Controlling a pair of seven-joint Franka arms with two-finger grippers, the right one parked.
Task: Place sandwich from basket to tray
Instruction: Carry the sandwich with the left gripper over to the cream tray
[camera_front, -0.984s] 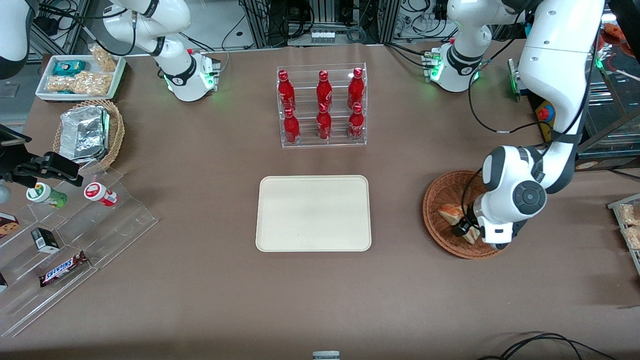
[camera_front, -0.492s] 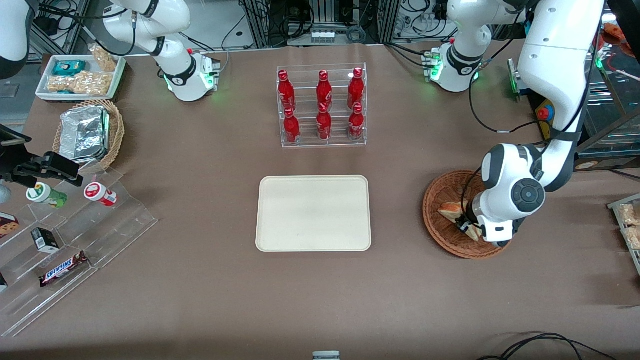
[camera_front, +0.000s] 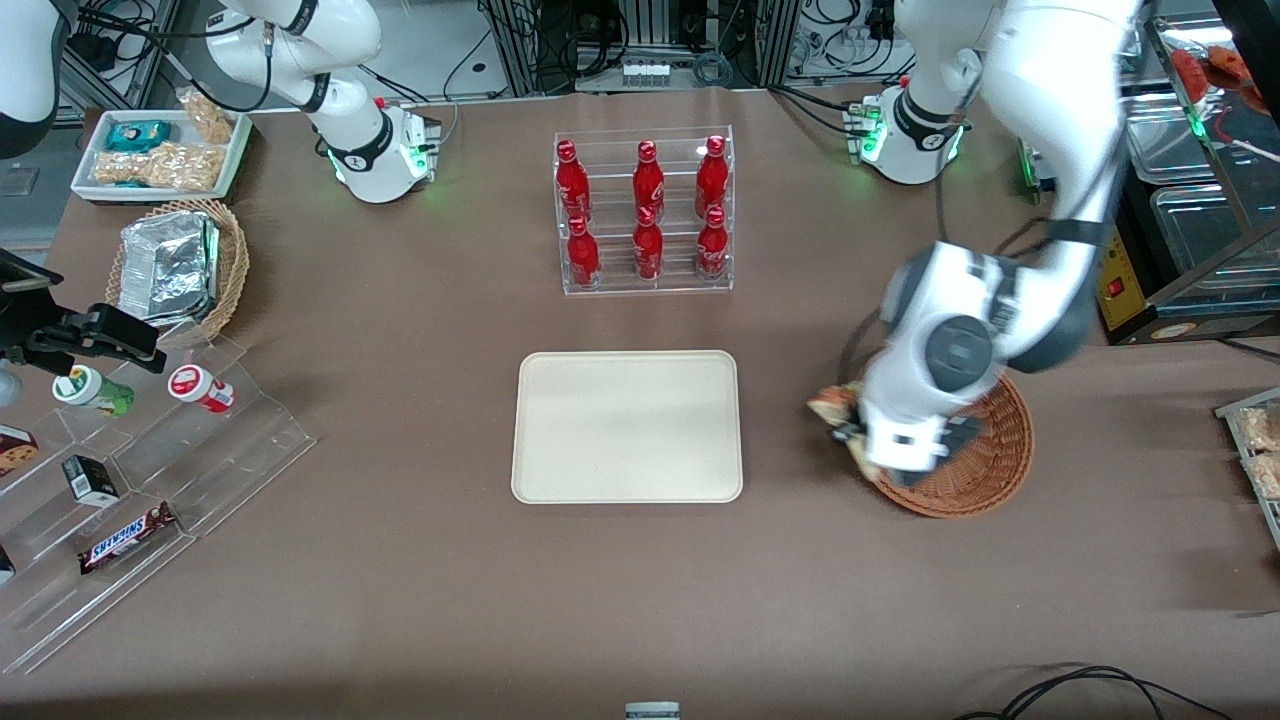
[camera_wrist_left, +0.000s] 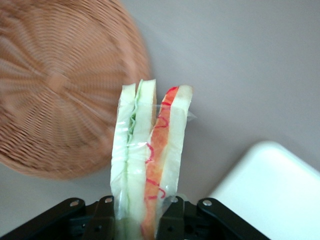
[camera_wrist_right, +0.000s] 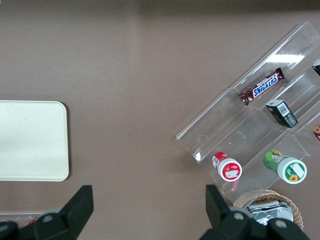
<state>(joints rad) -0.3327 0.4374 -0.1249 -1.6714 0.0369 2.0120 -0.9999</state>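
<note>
The wrapped sandwich (camera_wrist_left: 150, 150), white bread with pale green and orange-red layers, stands clamped between the black fingers (camera_wrist_left: 106, 216) of my left gripper (camera_wrist_left: 140, 215), which is shut on it. In the front view the gripper (camera_front: 843, 428) hangs over the basket's rim nearest the tray, with the sandwich (camera_front: 829, 407) poking out toward the tray. The reddish-brown wicker basket (camera_front: 985, 470) (camera_wrist_left: 55, 95) lies under the arm and nothing shows inside it. The cream tray (camera_front: 627, 425) (camera_wrist_left: 270, 190) (camera_wrist_right: 30, 140) sits flat mid-table, bare.
An acrylic rack of red bottles (camera_front: 645, 212) stands farther from the front camera than the tray. Toward the parked arm's end are a tan basket with foil (camera_front: 175, 265), a white snack tray (camera_front: 160, 150) and a clear stepped stand with snacks (camera_front: 130, 470).
My left gripper has lifted the sandwich out of the basket and swung toward the tray; it now hangs over the basket's rim instead of its middle.
</note>
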